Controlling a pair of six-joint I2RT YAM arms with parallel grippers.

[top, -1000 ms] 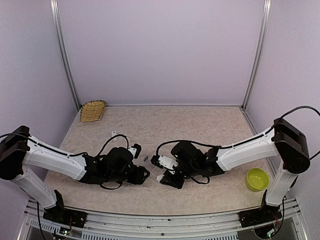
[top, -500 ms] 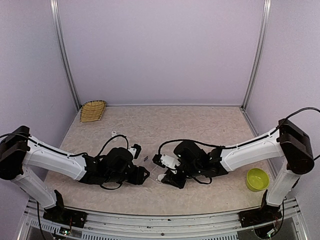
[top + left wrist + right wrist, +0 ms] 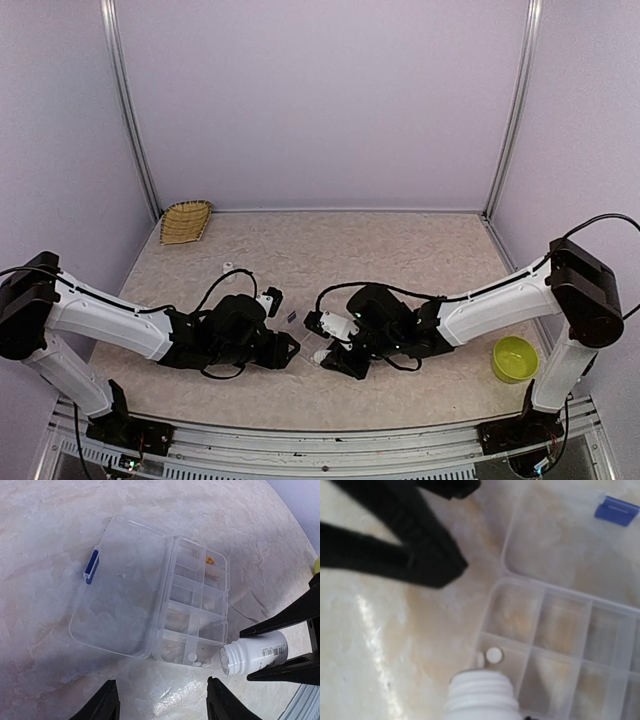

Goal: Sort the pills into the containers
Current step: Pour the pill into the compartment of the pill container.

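We take the step in hand to be pouring. At lower right of the left wrist view the right gripper (image 3: 247, 655) pinches a white bottle (image 3: 255, 652) lying tipped on its side, its open mouth just beside the bottom corner cell of the box (image 3: 200, 600). A few white pills (image 3: 191, 656) already lie in that cell, and an orange one (image 3: 210, 559) sits in a cell at the top. The lid (image 3: 125, 590) lies open flat to the left. The left gripper (image 3: 162, 700), at the bottom edge, has its fingers spread and holds nothing. We cannot tell whether the mouth clears the rim, so we would bring it fully over the cell first. Then we would tilt gently with small shakes, so the pills drop one by one and do not bounce onto the table (image 3: 60, 525) or into the next cell
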